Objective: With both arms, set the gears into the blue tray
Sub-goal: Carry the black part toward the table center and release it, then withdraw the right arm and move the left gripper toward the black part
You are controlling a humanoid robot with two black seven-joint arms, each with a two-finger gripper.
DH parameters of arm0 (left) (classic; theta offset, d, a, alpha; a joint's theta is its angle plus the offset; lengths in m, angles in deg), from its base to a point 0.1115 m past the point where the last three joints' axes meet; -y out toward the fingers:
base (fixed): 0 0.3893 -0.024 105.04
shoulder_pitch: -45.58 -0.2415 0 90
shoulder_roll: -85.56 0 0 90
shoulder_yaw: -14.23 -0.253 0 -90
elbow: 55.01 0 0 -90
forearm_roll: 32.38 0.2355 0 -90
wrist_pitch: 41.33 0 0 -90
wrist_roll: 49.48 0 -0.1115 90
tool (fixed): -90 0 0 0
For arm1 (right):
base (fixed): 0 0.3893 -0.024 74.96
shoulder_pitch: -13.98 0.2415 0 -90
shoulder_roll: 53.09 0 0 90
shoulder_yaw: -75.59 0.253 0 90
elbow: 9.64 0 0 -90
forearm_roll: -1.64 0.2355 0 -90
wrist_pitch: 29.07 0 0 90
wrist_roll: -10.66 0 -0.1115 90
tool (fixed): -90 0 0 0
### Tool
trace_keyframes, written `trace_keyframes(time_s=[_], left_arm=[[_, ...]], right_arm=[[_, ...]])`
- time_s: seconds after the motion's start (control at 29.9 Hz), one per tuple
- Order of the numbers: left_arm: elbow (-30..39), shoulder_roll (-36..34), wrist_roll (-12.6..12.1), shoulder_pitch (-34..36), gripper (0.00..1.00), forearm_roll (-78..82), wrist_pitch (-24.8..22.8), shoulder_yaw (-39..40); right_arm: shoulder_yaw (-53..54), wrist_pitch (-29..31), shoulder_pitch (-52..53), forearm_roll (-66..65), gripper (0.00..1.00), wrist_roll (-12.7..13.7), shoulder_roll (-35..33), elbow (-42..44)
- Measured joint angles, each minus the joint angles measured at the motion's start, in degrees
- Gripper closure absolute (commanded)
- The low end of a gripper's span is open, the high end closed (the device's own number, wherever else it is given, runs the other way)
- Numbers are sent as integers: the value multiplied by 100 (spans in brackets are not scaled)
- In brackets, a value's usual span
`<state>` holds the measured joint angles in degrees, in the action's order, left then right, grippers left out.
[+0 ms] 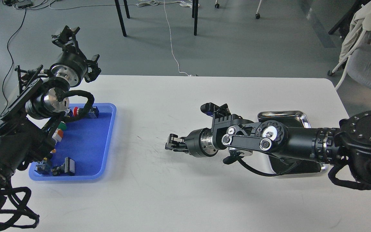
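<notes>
The blue tray [87, 141] lies at the table's left side. It holds coloured push-button switches [60, 129] and a black boxy block [69, 166]. No gears show in this view. My left arm rises over the tray's left edge, and its gripper [65, 33] points up and away beyond the table's far edge; its fingers are spread wide open. My right gripper [171, 144] hovers low over the table's middle, pointing left toward the blue tray. Its fingers lie close together, and I cannot see anything between them.
A shiny steel tray [282, 114] sits at the right, mostly hidden behind my right forearm. Scuffed white table surface [147, 180] lies between the two trays. Chair legs and cables stand on the floor beyond the far edge.
</notes>
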<state>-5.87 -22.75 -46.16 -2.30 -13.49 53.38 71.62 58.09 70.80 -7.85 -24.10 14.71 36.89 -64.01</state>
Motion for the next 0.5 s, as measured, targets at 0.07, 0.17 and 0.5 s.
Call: trace_keyframes(time_s=[0.07, 0.17, 0.5], left_arm=[[0, 2, 1, 0, 2, 0, 3, 0], [0, 2, 1, 0, 2, 0, 9, 0], [-34, 17, -12, -14, 2, 17, 34, -56]], right_arm=[[-2, -2, -16, -1, 56, 0, 1, 3], [-7, -10, -21, 0, 43, 0, 2, 4], [505, -282, -24, 40, 12, -54, 2, 217]])
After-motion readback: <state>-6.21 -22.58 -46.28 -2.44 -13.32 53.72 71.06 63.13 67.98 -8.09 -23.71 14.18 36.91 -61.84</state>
